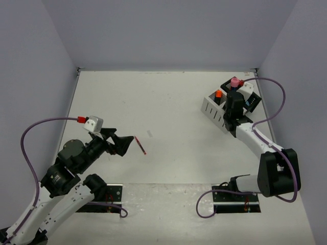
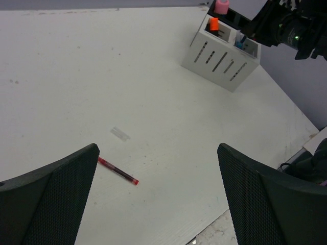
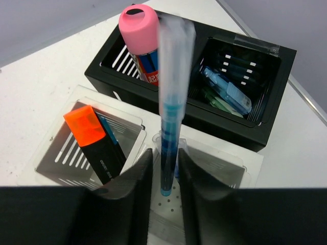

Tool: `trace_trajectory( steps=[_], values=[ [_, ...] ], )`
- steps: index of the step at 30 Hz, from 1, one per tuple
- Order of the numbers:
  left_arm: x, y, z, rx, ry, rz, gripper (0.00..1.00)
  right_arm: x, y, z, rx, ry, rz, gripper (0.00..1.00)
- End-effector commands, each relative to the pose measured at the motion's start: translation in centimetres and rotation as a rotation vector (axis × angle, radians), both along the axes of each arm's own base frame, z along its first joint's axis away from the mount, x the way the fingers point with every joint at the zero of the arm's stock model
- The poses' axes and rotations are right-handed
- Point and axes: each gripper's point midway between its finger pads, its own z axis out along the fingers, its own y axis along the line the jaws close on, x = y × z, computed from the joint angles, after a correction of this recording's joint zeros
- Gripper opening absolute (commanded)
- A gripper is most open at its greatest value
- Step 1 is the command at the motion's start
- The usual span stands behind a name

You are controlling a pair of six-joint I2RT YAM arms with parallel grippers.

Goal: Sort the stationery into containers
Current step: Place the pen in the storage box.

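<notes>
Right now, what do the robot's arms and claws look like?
The left arm and right arm have white links, bulky black joints and a purple cable looping beside each. The left gripper and right gripper are black, each with two wedge-shaped fingers; the left one's inner faces are finely dotted. A small white block with a red tip sits at the left wrist.

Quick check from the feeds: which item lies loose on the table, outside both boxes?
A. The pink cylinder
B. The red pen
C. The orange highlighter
B: the red pen lies flat on the bare table, just ahead of the open left gripper and well away from the white box and the black box.
</notes>
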Motion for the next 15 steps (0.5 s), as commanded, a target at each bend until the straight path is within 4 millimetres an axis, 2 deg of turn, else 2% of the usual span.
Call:
trace_trajectory(
  steps=[1, 4, 7, 13, 15],
  values=[
    [1.4, 1.1, 0.8, 0.019, -0.063, 0.084, 1.0, -0.3, 0.0, 0.0, 0.045, -0.009, -0.021, 0.33],
    [1.6, 1.2, 0.5, 0.023, -0.055, 0.093, 1.0, -0.7, 0.1, 0.0, 0.06, 0.014, -0.024, 0.39],
    [1.5, 1.3, 0.6, 0.018, -0.057, 0.101, 1.0, -1.2, 0.3, 0.6, 0.075, 0.022, -0.015, 0.42],
    [2.0, 2.1, 0.4, 0.012, -0.042, 0.159, 1.0, -2.7, 1.9, 6.1, 0.124, -0.058, 0.076, 0.43],
    [2.5, 3.6, 0.1, 0.007, -0.018, 0.252, 1.0, -3.4, 4.2, 8.4, 0.133, -0.081, 0.168, 0.44]
  ],
)
